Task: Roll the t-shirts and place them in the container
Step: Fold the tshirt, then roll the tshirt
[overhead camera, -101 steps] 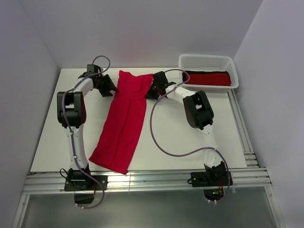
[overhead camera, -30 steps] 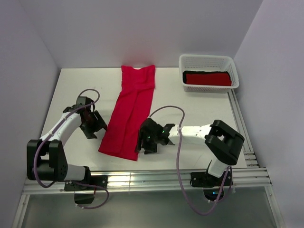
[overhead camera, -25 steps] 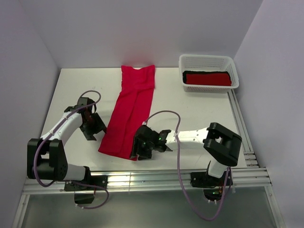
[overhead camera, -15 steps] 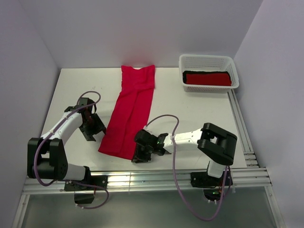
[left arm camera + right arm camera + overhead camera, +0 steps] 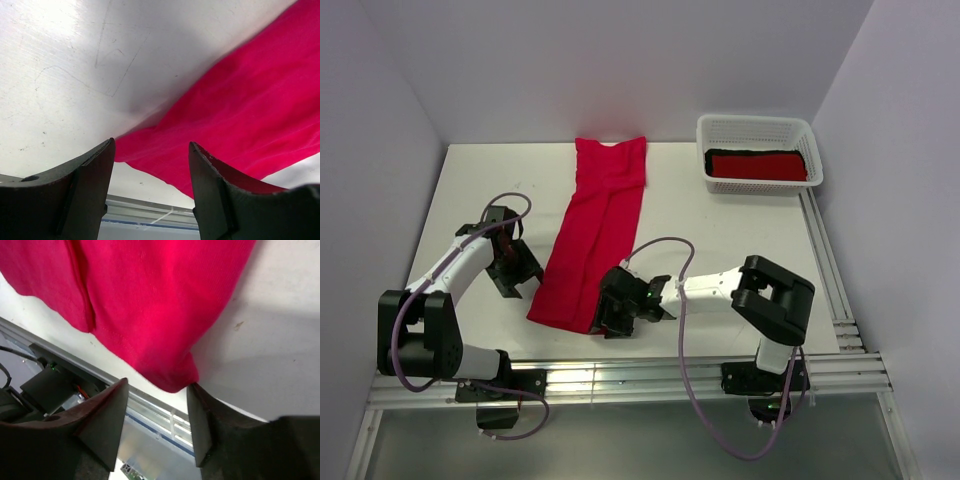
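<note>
Your right tool (image 5: 157, 386) sits with its jaws apart and nothing pinched between them. The crimson t-shirt (image 5: 150, 295) lies on the white bench (image 5: 270, 340), and its stitched hem corner reaches just into the gap at the fingertips. Past that corner you see the bench's edge and its metal rail (image 5: 160, 422).

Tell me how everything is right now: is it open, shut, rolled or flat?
crimson t-shirt: folded into a long strip, lying flat, not rolled yet.
left gripper: open, empty, beside the strip's near left edge.
right gripper: open, at the strip's near corner.
red roll: rolled up, lying in the basket.
basket: upright, on the table's far right.
</note>
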Motion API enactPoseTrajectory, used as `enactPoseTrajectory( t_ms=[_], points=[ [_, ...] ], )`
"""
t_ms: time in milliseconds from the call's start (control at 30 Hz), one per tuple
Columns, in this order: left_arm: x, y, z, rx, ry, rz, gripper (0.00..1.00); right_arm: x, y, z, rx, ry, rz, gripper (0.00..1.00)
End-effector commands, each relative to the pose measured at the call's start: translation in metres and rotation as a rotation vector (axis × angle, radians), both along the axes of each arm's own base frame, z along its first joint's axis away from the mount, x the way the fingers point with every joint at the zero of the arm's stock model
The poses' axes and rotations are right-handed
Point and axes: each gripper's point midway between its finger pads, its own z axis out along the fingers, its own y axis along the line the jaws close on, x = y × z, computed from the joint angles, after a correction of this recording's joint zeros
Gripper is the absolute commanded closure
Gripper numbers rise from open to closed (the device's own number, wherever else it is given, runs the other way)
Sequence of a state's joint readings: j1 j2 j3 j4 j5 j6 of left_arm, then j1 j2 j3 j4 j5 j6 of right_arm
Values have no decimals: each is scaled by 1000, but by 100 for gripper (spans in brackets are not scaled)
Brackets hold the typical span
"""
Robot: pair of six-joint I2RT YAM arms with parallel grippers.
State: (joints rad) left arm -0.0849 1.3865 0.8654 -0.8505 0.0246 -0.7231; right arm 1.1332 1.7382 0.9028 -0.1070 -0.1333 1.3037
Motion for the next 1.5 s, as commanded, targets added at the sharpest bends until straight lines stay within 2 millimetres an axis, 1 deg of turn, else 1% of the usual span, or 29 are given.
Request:
enactPoseTrajectory(
  t_ms=[0, 100, 133, 200, 233, 267, 300, 333, 367, 500, 567, 600, 667, 700, 767, 800, 867, 900, 933, 967, 1000, 1033, 1067, 1100, 1133, 1200, 1300, 1400, 1467],
  points=[
    [2, -1, 4, 0, -21, 16, 35, 9, -21, -23, -124, -16, -26, 45],
    [-3, -4, 0, -13, -11, 21, 35, 10, -28, -30, -156, -1, -38, 70],
    [-5, -4, -2, -15, -6, 22, 35, 9, -34, -32, -178, 11, -40, 83],
    [-8, -10, -3, -35, -1, 21, 36, 7, -46, -35, -198, 23, -49, 97],
    [-10, -13, -4, -44, 0, 21, 36, 8, -48, -28, -175, 18, -56, 100],
    [-11, -16, -4, -58, 3, 28, 36, 8, -52, -26, -171, 20, -60, 100],
    [-15, -22, -6, -68, 10, 17, 37, 6, -63, -29, -173, 42, -67, 100],
    [-16, -25, -6, -68, 11, 15, 37, 8, -65, -23, -152, 38, -68, 100],
    [-17, -27, -5, -70, 9, 27, 37, 8, -71, -22, -156, 44, -66, 100],
    [-13, -46, 10, -103, -57, 8, 35, 9, -99, -14, -226, 27, -4, 100],
    [-12, -55, 15, -130, -72, 1, 34, 3, -112, -11, -237, 35, 43, 100],
    [-13, -61, 18, -135, -77, -15, 32, -3, -122, -16, -249, 55, 57, 100],
    [-17, -72, 20, -167, -73, -19, 31, -13, -130, -14, -232, 71, 91, 100],
    [-23, -82, 22, -178, -80, -42, 30, -21, -141, -21, -248, 85, 104, 100],
    [-29, -96, 24, -207, -90, -32, 30, -29, -143, -17, -207, 87, 124, 100],
    [-42, -106, 21, -216, -83, -67, 29, -38, -151, -23, -209, 103, 137, 100],
    [-51, -117, 19, -231, -76, -61, 30, -44, -150, -17, -162, 103, 149, 100],
    [-64, -124, 15, -227, -59, -97, 30, -50, -155, -20, -159, 117, 146, 100],
    [-68, -127, 14, -228, -53, -85, 29, -50, -153, -15, -132, 101, 141, 98],
    [-76, -133, 11, -230, -49, -113, 29, -52, -155, -16, -130, 97, 144, 96],
    [-79, -137, 12, -239, -55, -122, 29, -52, -155, -11, -115, 79, 150, 78],
    [-82, -140, 12, -247, -54, -106, 29, -53, -158, -10, -125, 74, 151, 68],
    [-91, -145, 8, -251, -44, -131, 29, -51, -160, -9, -131, 62, 149, 60],
    [-93, -149, 9, -266, -55, -135, 29, -46, -160, -2, -122, 26, 146, 47],
    [-96, -151, 8, -269, -49, -123, 30, -46, -162, 1, -127, 16, 147, 43],
    [-108, -156, 6, -260, -43, -157, 30, -41, -163, 9, -105, -20, 148, 42],
    [-117, -155, 4, -225, -33, -175, 31, -40, -170, 11, -102, -44, 148, 42],
    [-122, -153, 0, -202, -32, -190, 32, -36, -175, 7, -89, -68, 134, 42],
    [-125, -146, -8, -173, -25, -196, 33, -29, -175, 4, -82, -87, 118, 43]
  ],
)
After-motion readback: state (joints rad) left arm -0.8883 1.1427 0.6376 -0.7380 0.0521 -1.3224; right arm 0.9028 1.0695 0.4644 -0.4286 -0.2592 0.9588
